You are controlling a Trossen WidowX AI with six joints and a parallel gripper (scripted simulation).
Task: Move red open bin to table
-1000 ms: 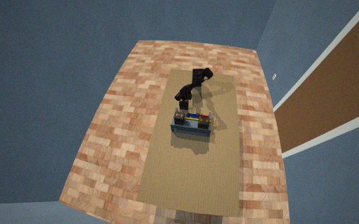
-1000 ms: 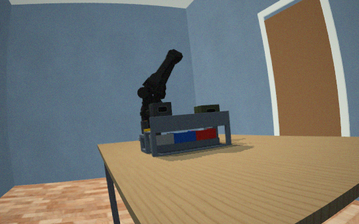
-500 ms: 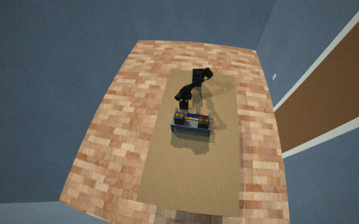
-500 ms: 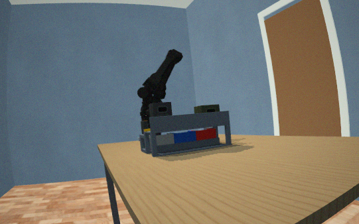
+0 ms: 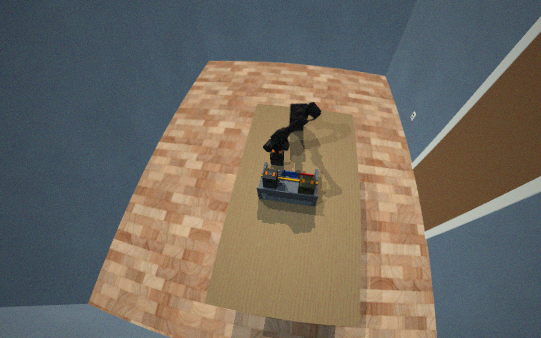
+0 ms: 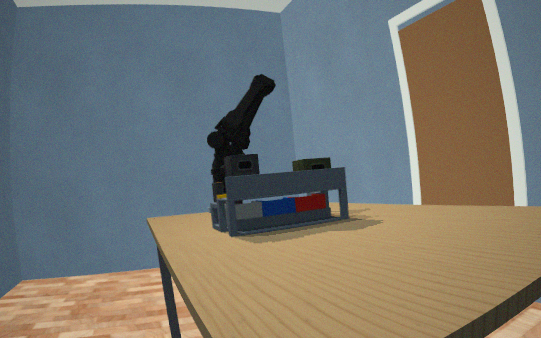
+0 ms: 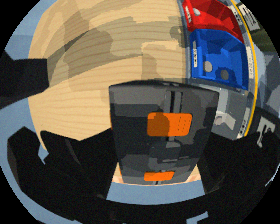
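The red open bin (image 6: 310,202) sits at the right end of the lower level of the grey shelf (image 6: 282,200), beside a blue bin (image 6: 278,206). It also shows in the top view (image 5: 306,175) and at the upper right of the wrist view (image 7: 211,12). My gripper (image 5: 276,160) hangs behind the shelf's left end, away from the red bin. In the wrist view it (image 7: 157,165) holds no bin; the dark grey block with orange patches is part of it.
A dark bin (image 6: 241,165) and an olive bin (image 6: 311,164) stand on the shelf's top board. The shelf stands on the wooden table (image 6: 370,265), toward its far end. The table's left edge runs close to the shelf's left end.
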